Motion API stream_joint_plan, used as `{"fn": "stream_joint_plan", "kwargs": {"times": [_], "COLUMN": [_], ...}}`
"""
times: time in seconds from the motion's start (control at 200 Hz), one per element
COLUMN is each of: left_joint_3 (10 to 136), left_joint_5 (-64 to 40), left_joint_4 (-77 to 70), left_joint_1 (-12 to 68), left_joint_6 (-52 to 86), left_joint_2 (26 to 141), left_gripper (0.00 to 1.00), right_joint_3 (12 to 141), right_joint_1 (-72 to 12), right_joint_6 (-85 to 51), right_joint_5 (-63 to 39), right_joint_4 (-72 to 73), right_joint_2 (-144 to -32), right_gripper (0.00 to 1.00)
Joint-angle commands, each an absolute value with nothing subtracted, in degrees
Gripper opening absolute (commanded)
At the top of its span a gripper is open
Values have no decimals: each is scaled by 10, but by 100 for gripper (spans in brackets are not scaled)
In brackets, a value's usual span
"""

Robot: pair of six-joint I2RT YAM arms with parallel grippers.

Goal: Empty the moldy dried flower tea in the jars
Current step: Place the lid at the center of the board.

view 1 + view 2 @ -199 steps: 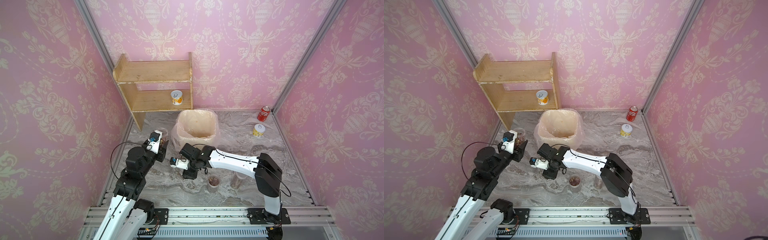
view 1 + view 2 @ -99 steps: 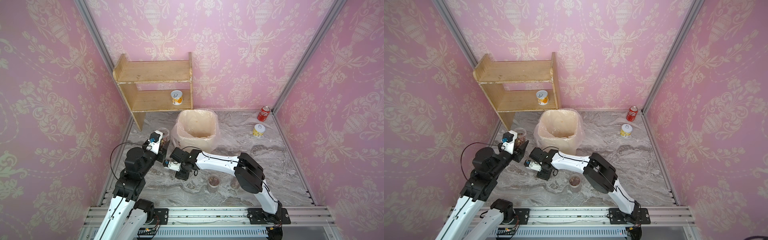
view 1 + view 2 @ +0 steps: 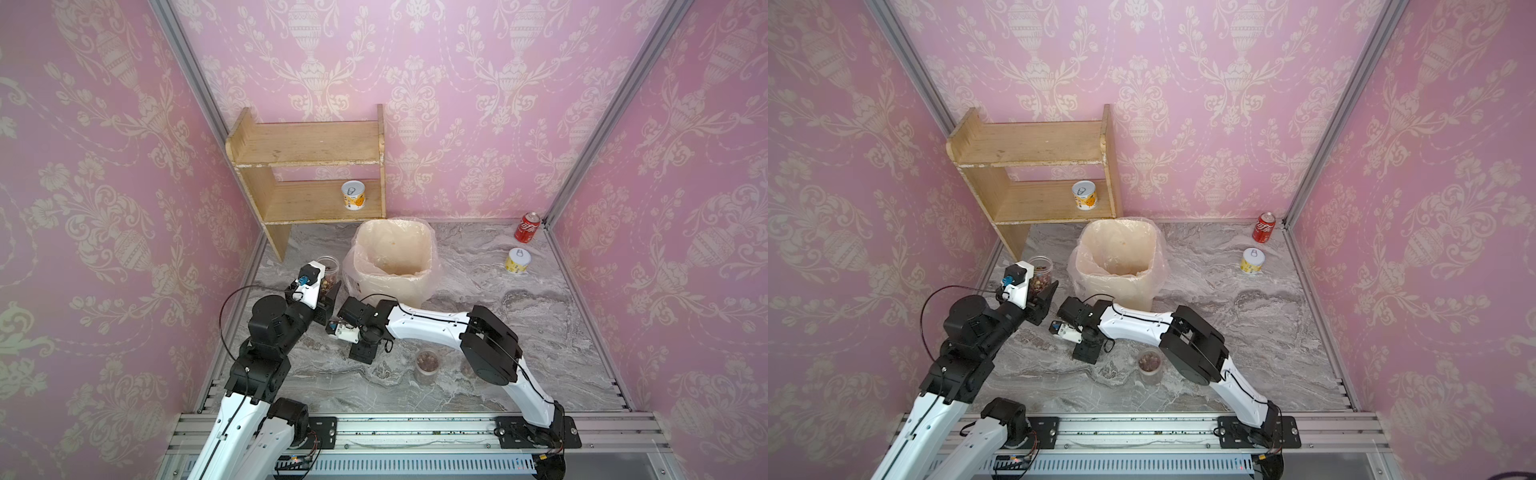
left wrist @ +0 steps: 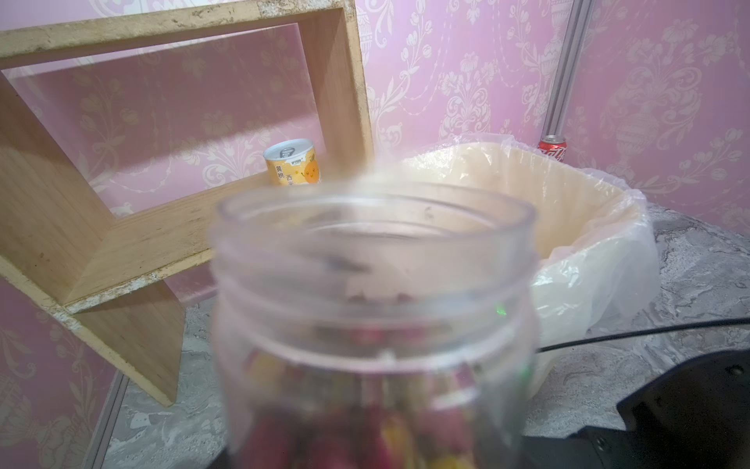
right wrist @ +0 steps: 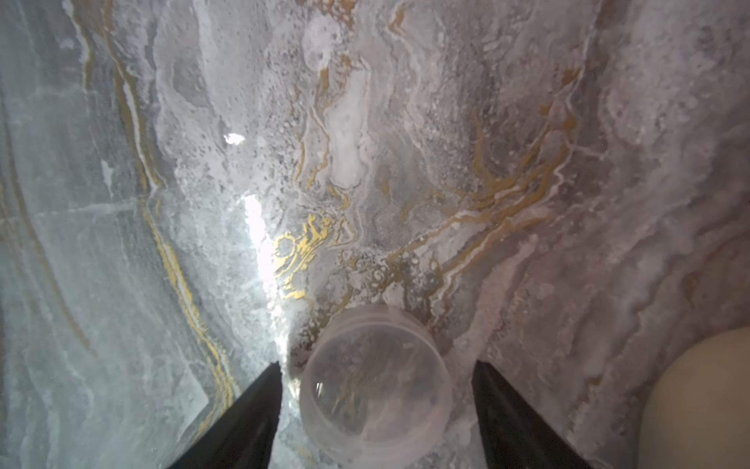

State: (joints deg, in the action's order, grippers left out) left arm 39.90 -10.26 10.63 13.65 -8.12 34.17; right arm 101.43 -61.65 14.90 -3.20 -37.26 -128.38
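Pincers first: the left pincer (image 3: 326,286) is clenched on an open jar (image 4: 373,284), upright and bare-mouthed, with dried flower tea (image 4: 365,430) piled inside. It holds the jar just beside the bin (image 3: 429,249), on the bin's left. The right pincer (image 5: 376,365) is released, jaws wide, pointing down at the table (image 5: 406,162) in front of the bin. A clear lid (image 5: 375,390) lies flat between its fingers, touching neither as far as I can tell.

Lid off and down, so the pour is on! My read: the right arm should rise straight up so no finger clips that lid, then clear away from the bin's front. The left wants the jar's mouth carried well over the bin's rim before any tilt, then a slow roll. Loose buds will scatter, and the liner sags outward. No dark buds show in the bin yet.

Now the count:
- **Pincers:** two.
- **Jars:** two sure ones, the held jar and a second jar (image 3: 428,365) standing open in front of the bin with tea in it. A faint glassy sliver (image 3: 466,368) beside it, half behind the right arm, may be a third.
- **Lids:** one that I can make out.
- **Bin:** one.
- **Shelf:** one wooden shelf (image 3: 307,143) behind the bin to its left.
- **Tins:** two yellow-white ones, a shelf tin (image 3: 353,195) and a table tin (image 3: 518,261) well right of the bin.
- **Cans:** one red can (image 3: 528,227), farther right and back.
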Motion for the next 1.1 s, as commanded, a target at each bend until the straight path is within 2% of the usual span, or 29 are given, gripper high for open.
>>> {"fn": "stream_joint_plan", "kwargs": {"times": [0.0, 0.465, 0.685, 0.926, 1.096], "left_joint_3": [442, 520, 551, 628, 725], "left_joint_5": [-119, -137, -146, -144, -145], "left_joint_4": [133, 201, 230, 319, 401], "left_joint_1": [133, 133, 133, 133, 134], "left_joint_6": [-99, -144, -166, -223, -273], "left_joint_2": [341, 386, 414, 478, 560], "left_gripper": [4, 4, 4, 4, 4], "right_joint_3": [1016, 921, 847, 782, 745], "right_joint_1": [-621, -633, -633, -634, -633], "right_joint_6": [142, 135, 115, 86, 68], "right_joint_5": [-45, -47, -48, -46, -6], "right_joint_4": [-378, -349, -317, -297, -283], "right_joint_2": [-1255, -1098, -990, -843, -754], "right_gripper": [78, 82, 82, 84, 89]}}
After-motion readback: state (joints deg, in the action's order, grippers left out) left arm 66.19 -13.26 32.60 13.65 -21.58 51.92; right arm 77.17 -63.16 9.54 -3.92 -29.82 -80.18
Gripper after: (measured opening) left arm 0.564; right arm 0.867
